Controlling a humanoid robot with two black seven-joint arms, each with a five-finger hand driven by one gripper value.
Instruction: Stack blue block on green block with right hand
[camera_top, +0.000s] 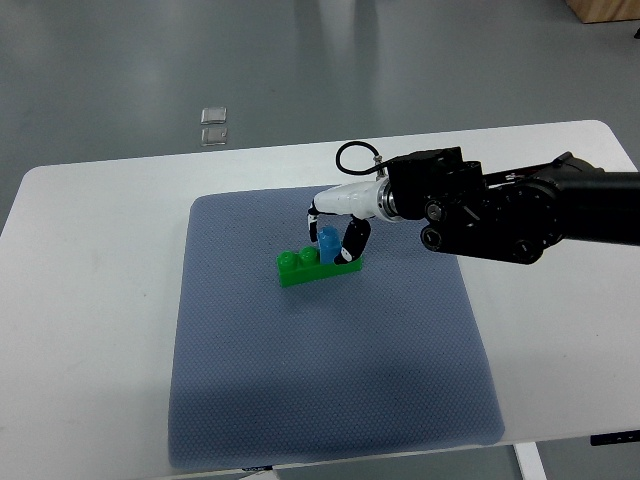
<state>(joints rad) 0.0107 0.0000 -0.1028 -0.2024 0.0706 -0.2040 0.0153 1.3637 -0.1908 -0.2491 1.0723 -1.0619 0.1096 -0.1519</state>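
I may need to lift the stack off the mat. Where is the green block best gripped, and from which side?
Probably from above, pinching the green block's long front and back faces at its free left end, by the exposed studs. The right hand and blue block crowd its right end, and it lies flat on the mat.

Right hand (334, 236) hides most of blue block (328, 242).

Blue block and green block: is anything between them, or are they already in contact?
Top view shows nothing between them: the blue block, between the right hand's open fingers, appears to sit directly on the green block.
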